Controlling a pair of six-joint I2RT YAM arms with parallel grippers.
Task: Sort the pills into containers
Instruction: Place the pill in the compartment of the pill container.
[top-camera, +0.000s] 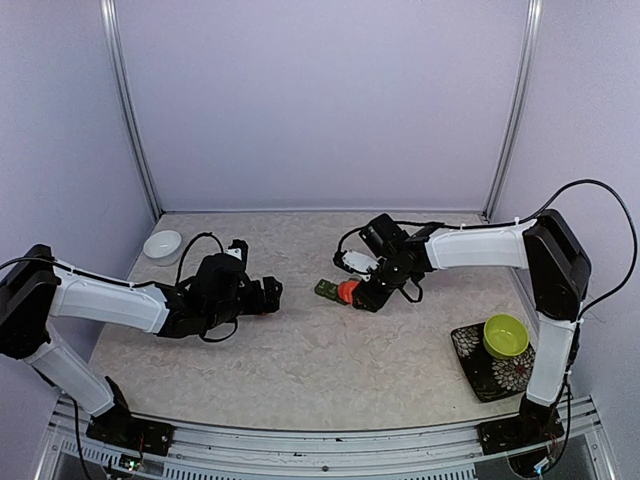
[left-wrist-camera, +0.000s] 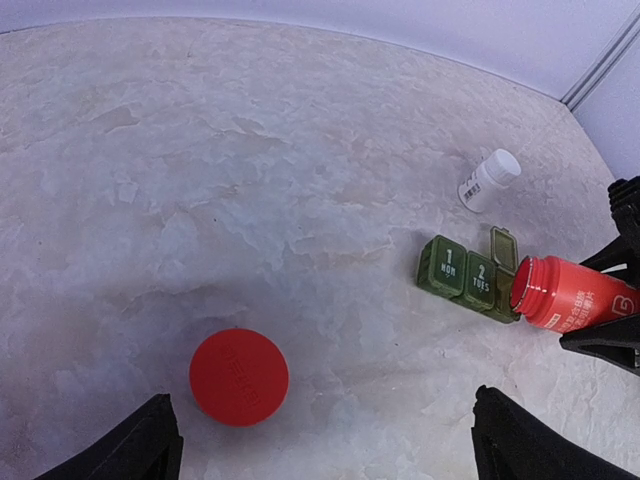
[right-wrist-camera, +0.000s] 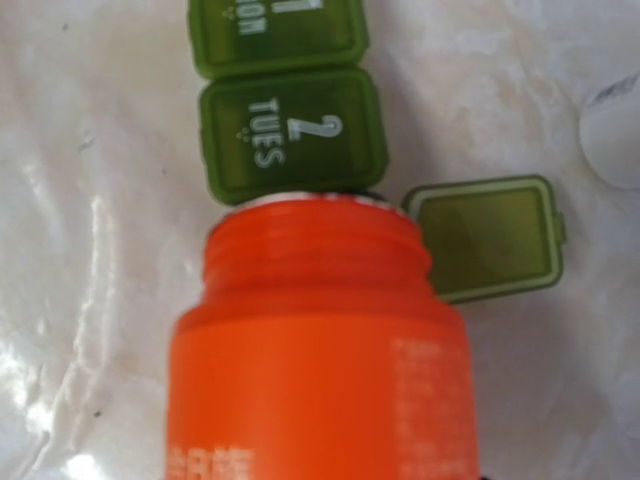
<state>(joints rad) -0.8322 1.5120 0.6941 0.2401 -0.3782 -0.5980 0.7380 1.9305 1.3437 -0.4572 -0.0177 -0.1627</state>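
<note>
The dark green pill box (top-camera: 327, 290) (left-wrist-camera: 465, 275) (right-wrist-camera: 290, 140) lies mid-table; compartments 1 and 2 are lidded, and the third lid (right-wrist-camera: 490, 235) is flipped open. My right gripper (top-camera: 365, 297) is shut on a red-orange bottle (top-camera: 347, 292) (left-wrist-camera: 570, 295) (right-wrist-camera: 320, 340). The bottle is tipped on its side with its uncapped mouth over the third compartment, hiding the inside. No pills show. My left gripper (top-camera: 272, 293) (left-wrist-camera: 325, 440) hangs open low over the table, left of the box. The bottle's red cap (left-wrist-camera: 239, 376) lies flat just ahead of its left finger.
A white pill bottle (top-camera: 357, 262) (left-wrist-camera: 489, 180) stands upright just behind the box. A white bowl (top-camera: 162, 245) sits at the back left. A lime-green bowl (top-camera: 505, 335) stands on a dark floral mat (top-camera: 480, 365) at the front right.
</note>
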